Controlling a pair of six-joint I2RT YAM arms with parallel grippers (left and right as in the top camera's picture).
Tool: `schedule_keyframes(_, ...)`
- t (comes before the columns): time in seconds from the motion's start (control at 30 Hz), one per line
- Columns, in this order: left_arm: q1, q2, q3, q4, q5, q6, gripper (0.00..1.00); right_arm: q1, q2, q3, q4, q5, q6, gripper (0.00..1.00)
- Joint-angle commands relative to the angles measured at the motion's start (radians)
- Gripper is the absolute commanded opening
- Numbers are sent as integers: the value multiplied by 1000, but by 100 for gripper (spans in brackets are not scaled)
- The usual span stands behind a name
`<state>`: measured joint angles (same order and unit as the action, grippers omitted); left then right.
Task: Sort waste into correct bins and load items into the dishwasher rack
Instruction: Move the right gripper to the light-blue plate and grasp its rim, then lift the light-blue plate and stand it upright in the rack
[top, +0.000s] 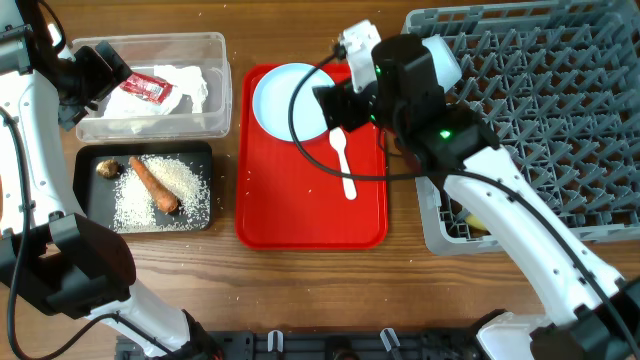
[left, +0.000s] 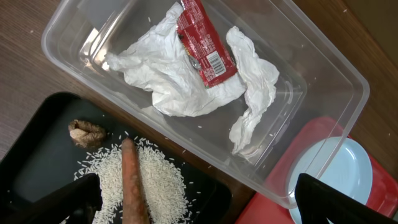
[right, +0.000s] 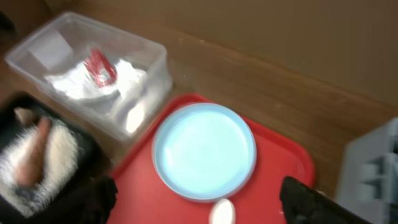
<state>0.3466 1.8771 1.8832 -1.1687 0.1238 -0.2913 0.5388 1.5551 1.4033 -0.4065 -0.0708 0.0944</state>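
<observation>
The clear tub holds the crumpled white napkin and the red wrapper; both also show in the left wrist view, napkin and wrapper. The black tray holds the carrot piece, the brown lump and rice. The pale blue plate and white spoon lie on the red tray. My left gripper is open and empty above the tub's edge. My right gripper is open and empty over the plate. The grey rack stands right.
Something yellow shows in the rack's near left corner under my right arm. Bowls are not visible. Stray rice grains lie on the wooden table below the black tray.
</observation>
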Motion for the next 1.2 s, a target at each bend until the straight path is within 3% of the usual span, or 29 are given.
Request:
schedule_keyframes(0.0,5,-16,2,1,-6,-9,100,-3,115,11,99,92,285,79)
schedule_keyframes(0.1,4,-16,2,1,-6,-9,100,-3,315,11,192,147,407,75)
schedule_keyframes(0.2,4,-16,2,1,-6,-9,100,-11,460,11,208,147,478,60)
schedule_keyframes(0.27,4,-16,2,1,-6,-9,100,-29,520,11,205,148,483,55)
schedule_keyframes(0.47,4,-16,2,1,-6,-9,100,-63,612,11,216,150,486,29)
schedule_keyframes(0.53,4,-16,2,1,-6,-9,100,-62,614,11,219,146,493,15)
schedule_keyframes(0.7,4,-16,2,1,-6,-9,100,-60,615,10,210,124,511,4)
schedule_keyframes(0.93,4,-16,2,1,-6,-9,100,-77,539,14,178,78,482,4)
schedule_keyframes(1.1,4,-16,2,1,-6,-9,100,-80,304,14,146,110,204,4)
schedule_keyframes(1.17,4,-16,2,1,-6,-9,100,-80,212,14,95,210,141,4)
